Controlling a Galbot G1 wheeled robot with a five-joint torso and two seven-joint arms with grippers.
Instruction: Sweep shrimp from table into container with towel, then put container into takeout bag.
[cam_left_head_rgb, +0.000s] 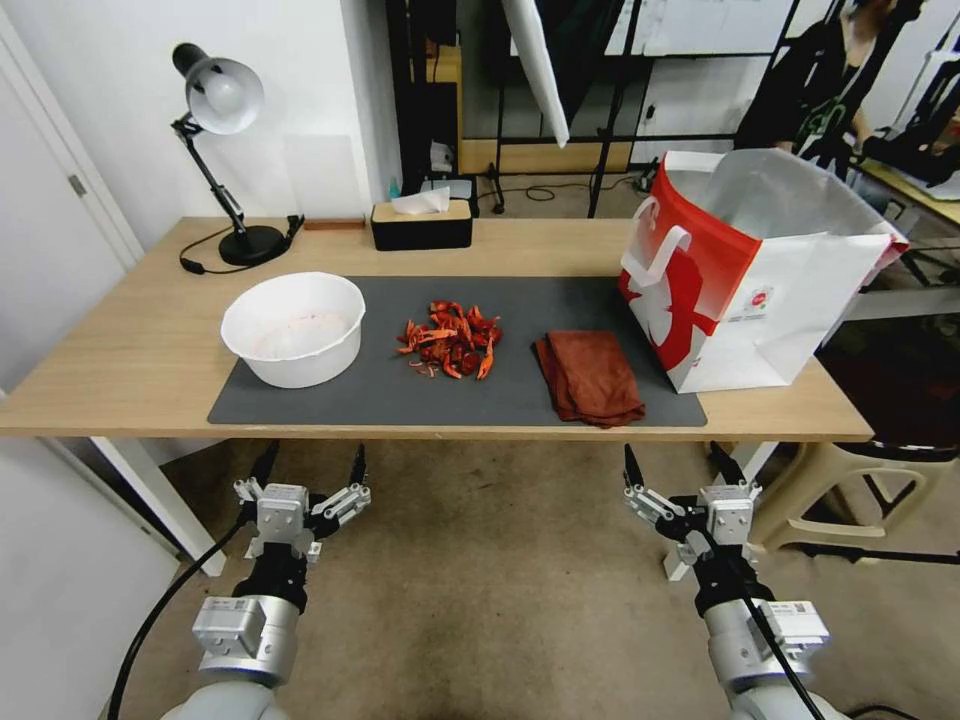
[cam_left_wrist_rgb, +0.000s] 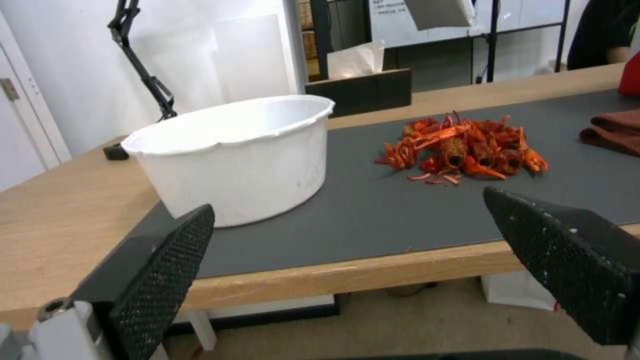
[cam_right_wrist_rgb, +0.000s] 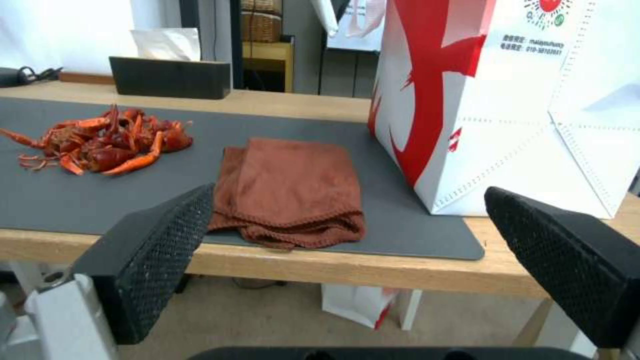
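Head view: both claws released; left claw (cam_left_head_rgb: 309, 466), right claw (cam_left_head_rgb: 680, 466) below table (cam_left_head_rgb: 120, 360).

The table (cam_left_head_rgb: 130, 350) bears a grey mat (cam_left_head_rgb: 400, 395), lamp (cam_left_head_rgb: 225, 150), tissue box (cam_left_head_rgb: 421, 228); takeout bag (cam_left_head_rgb: 760, 290) at its right end.

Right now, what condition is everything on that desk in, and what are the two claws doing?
container: upright on the mat, no shrimp inside.
shrimp: heaped on the mat between container and towel.
towel: folded, lying flat, untouched.
takeout bag: standing upright, top open.
tissue box: a white tissue sticking up.
left gripper: open, below the table edge.
right gripper: open, below the table edge.
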